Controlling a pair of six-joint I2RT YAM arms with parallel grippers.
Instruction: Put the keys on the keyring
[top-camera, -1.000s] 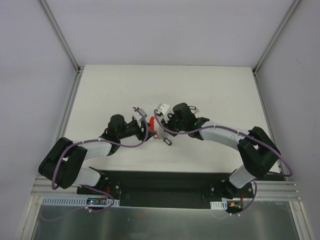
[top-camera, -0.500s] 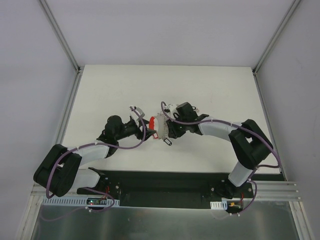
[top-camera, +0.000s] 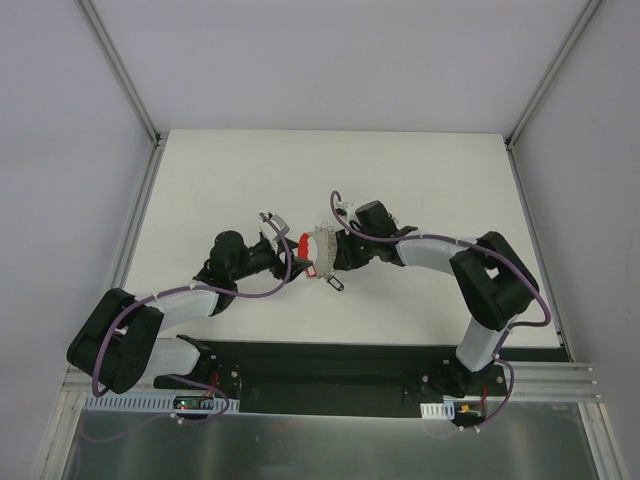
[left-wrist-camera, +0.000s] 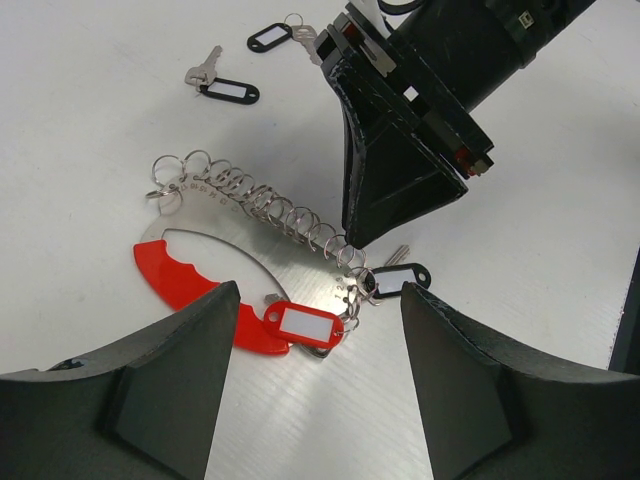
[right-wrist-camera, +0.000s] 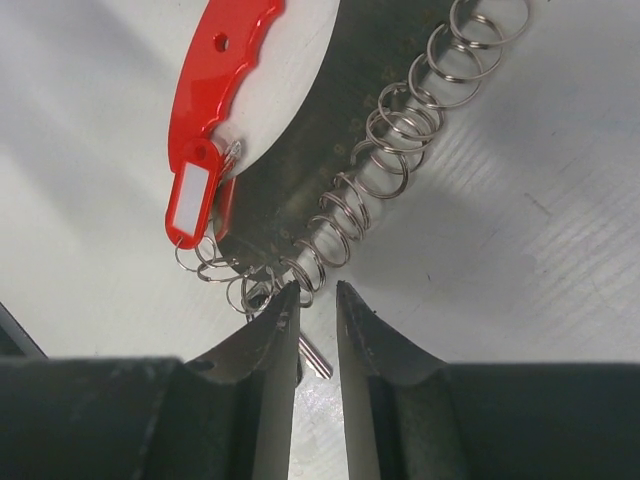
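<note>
Keyring (left-wrist-camera: 175, 288) and keys (left-wrist-camera: 225, 88) on white table (left-wrist-camera: 80, 130)

Ahead of the black left gripper (left-wrist-camera: 318, 296), the D-shaped metal keyring (left-wrist-camera: 180, 287) shows a glossy red arc and silver coiled rings, one oval plastic key tag (left-wrist-camera: 305, 325) red, another tag (left-wrist-camera: 398, 280) black-rimmed, both white-labelled.

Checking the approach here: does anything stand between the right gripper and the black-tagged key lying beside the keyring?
Nothing visible does. The right gripper sits at the shank of the black-tagged key, with the wire loops of the keyring crowding close beside.
</note>
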